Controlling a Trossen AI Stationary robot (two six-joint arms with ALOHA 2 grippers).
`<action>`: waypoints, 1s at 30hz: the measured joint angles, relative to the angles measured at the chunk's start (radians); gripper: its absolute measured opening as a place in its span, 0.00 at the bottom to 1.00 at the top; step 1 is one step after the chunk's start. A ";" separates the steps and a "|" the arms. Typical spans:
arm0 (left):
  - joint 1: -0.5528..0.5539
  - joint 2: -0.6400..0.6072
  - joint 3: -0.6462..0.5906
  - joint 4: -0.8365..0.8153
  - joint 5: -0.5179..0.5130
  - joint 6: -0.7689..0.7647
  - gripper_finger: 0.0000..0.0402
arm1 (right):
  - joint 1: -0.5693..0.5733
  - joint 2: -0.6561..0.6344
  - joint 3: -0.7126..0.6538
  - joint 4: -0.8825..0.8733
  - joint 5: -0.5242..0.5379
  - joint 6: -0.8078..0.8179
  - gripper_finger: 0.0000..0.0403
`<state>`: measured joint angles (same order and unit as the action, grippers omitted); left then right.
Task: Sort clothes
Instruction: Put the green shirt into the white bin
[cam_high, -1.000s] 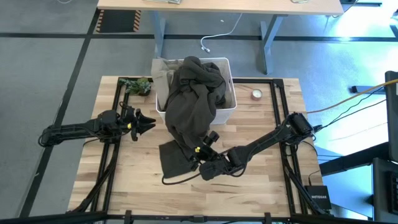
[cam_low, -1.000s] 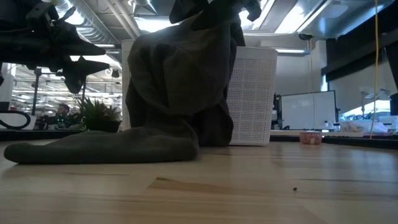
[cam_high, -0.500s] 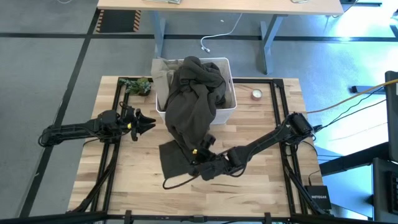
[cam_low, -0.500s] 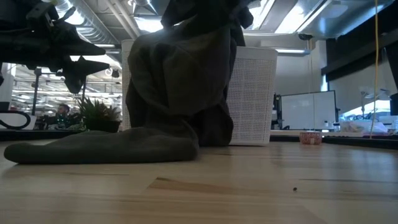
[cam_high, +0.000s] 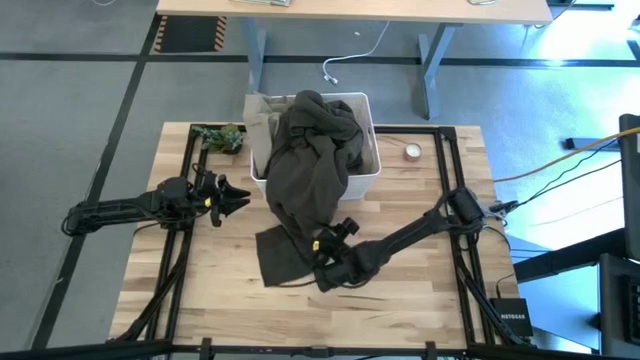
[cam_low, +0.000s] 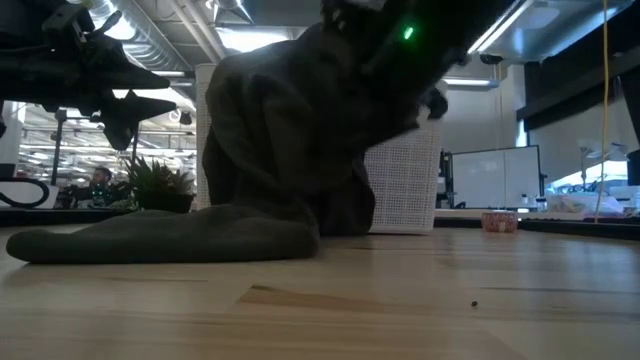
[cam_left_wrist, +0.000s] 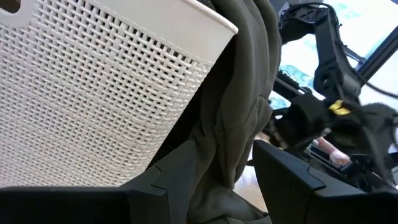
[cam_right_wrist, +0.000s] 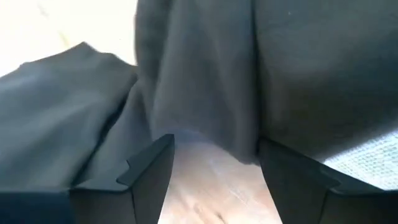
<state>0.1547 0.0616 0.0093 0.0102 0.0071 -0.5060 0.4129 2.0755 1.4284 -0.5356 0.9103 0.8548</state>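
A dark olive-brown garment (cam_high: 310, 165) spills out of the white bin (cam_high: 365, 175). It hangs over the bin's near rim, and its lower end (cam_high: 280, 255) lies on the table. A grey-khaki garment (cam_high: 262, 112) shows inside the bin at its left. My right gripper (cam_high: 322, 262) is open at the garment's lower part. In the right wrist view a hanging fold (cam_right_wrist: 205, 93) sits between the fingertips of my right gripper (cam_right_wrist: 214, 149). My left gripper (cam_high: 243, 200) is open and empty, left of the garment. My right gripper stands open with its fingers on either side of the garment's hanging fold (cam_right_wrist: 211, 134), well above the table. I cannot tell whether the fingers touch the cloth.
A small green plant (cam_high: 220, 137) stands at the table's far left, beside the bin. A small tape roll (cam_high: 412, 152) lies to the bin's right. Bare wooden table (cam_high: 420, 300) shows at the near right.
My right gripper has gone down, in against the lower part of the olive-brown garment. The garment and my left gripper have stayed where they were.
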 joint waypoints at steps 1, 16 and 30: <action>0.000 0.000 0.000 0.000 0.000 0.000 0.39 | -0.010 0.013 0.000 0.001 0.010 0.010 0.62; 0.000 0.000 0.000 0.000 0.000 0.000 0.39 | -0.203 0.086 0.000 0.041 0.118 0.032 0.62; 0.000 0.000 0.000 0.000 0.000 0.000 0.39 | -0.256 0.101 0.000 0.404 -0.007 -0.254 0.06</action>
<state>0.1547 0.0616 0.0093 0.0101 0.0070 -0.5060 0.1570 2.1766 1.4284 -0.1314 0.9037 0.6008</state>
